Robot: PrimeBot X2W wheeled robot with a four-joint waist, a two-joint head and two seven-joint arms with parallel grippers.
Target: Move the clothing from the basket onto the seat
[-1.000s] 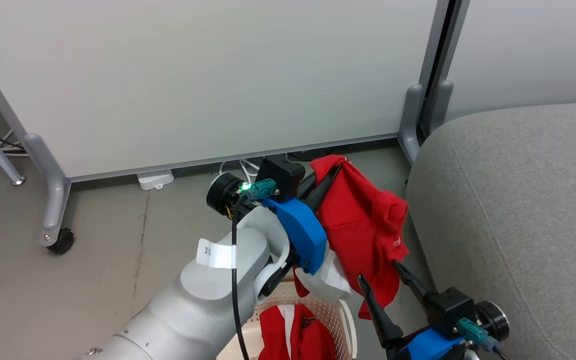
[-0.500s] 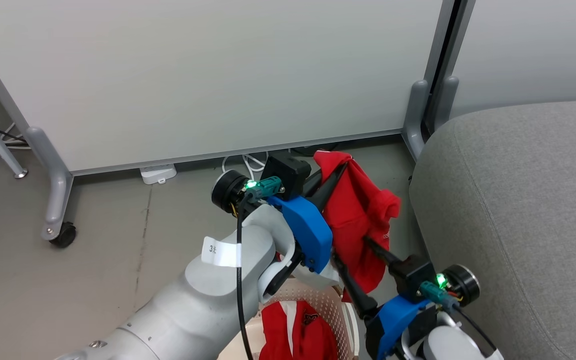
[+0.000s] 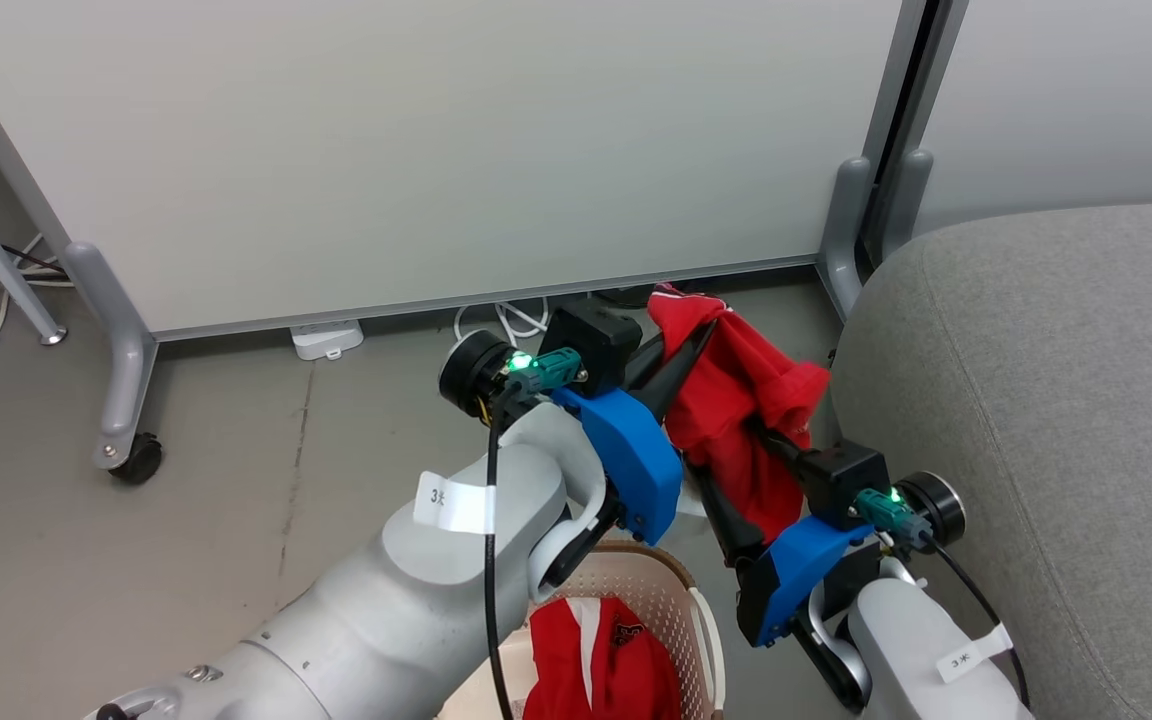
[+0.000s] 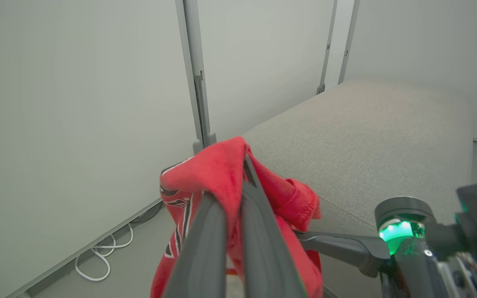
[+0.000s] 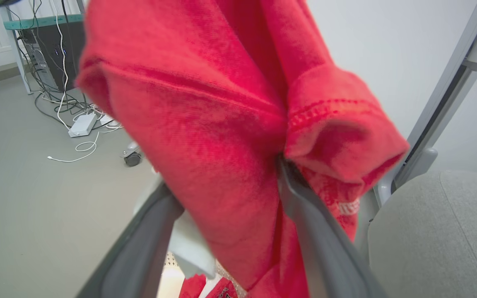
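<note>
Obs.: the left gripper (image 3: 701,332) holds the red garment (image 3: 731,385) aloft. Its jaws are clamped together on a fold at the top edge, and the left wrist view shows cloth pinched between the two dark fingers. The garment hangs free above the far end of the basket (image 3: 658,556), just beside the front corner of the seat (image 3: 1036,400) but not on it.

Change over the last second: the right gripper (image 3: 726,450) moves level from beside the seat, inward to the garment. Its jaws now stand wide apart on either side of the lower half of the garment. In the right wrist view the red cloth fills the gap between the fingers, one finger buried in a fold near a cuff. No squeeze yet. The garment looks more bunched than a second ago. The head camera has shifted slightly too, so the partition (image 3: 436,150) and floor (image 3: 286,450) only appear to slide.

Reading: this looks like the setup for a handover from the left gripper to the right. Closing the right jaws would take hold of the cloth so the left gripper can let go.

Status: early. The remaining clothing (image 3: 596,655) lies in the basket, and no garment is visible on the part of the seat in view.
</note>
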